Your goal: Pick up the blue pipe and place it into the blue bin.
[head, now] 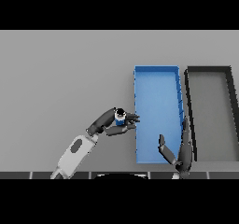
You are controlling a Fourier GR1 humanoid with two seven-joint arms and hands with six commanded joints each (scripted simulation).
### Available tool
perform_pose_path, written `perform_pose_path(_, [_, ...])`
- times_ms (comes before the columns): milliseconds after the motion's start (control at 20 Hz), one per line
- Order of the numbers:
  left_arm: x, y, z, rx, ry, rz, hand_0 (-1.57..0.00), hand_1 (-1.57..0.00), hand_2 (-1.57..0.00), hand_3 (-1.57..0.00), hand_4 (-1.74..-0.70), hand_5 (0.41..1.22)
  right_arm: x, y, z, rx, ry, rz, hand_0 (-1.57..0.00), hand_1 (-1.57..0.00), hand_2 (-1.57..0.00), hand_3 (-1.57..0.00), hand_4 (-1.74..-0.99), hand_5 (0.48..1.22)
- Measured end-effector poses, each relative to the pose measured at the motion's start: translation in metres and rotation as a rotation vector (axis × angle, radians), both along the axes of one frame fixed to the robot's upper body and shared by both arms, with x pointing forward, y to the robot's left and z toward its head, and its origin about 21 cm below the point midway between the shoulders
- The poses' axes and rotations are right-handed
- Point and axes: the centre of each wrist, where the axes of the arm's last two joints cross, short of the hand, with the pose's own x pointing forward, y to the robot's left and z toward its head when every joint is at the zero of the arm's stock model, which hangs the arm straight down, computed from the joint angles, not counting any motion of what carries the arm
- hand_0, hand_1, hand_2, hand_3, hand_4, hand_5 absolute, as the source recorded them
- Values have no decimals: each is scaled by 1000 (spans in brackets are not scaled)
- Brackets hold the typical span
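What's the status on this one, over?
Left robot hand shut on blue pipe, just left of blue bin. Right robot hand open over bin's near end. Path clear.

The blue bin [156,97] looked matt, like smooth plastic; the grey table [60,78] was flat and dull; my left hand [108,122] showed dark, slightly glossy fingers.

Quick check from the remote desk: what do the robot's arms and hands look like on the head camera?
The left arm has a white shell with a grey oval panel, then dark grey toward the wrist. The left hand and right hand are dark grey to black, with slim segmented fingers and a thumb. No cables or markings show.
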Motion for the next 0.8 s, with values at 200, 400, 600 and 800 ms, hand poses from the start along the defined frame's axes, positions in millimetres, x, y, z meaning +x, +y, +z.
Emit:
perform_pose_path(200, [-2,-5,1,-6,2,-20,-1571,-1571,-1571,-1571,-1467,1221,8,-10,25,90,143,250,1,-18,-117,0,-1228,588])
perform_pose_path(400, [-1,-5,3,3,16,-14,-1571,-1571,-1571,-1571,-1467,1221,35,-4,66,50,135,451,1,-7,-99,0,-1261,560])
perform_pose_path(600, [-1,-6,6,16,-2,-17,-1571,-1571,-1571,-1571,-1467,1221,60,13,100,-77,140,583,1,-2,-53,1,-1296,556])
perform_pose_path(800, [-1,-8,6,19,-1,-27,-1571,-1571,-1571,-1571,-1467,1221,77,36,117,-132,148,715,1,0,-43,1,-1294,560])
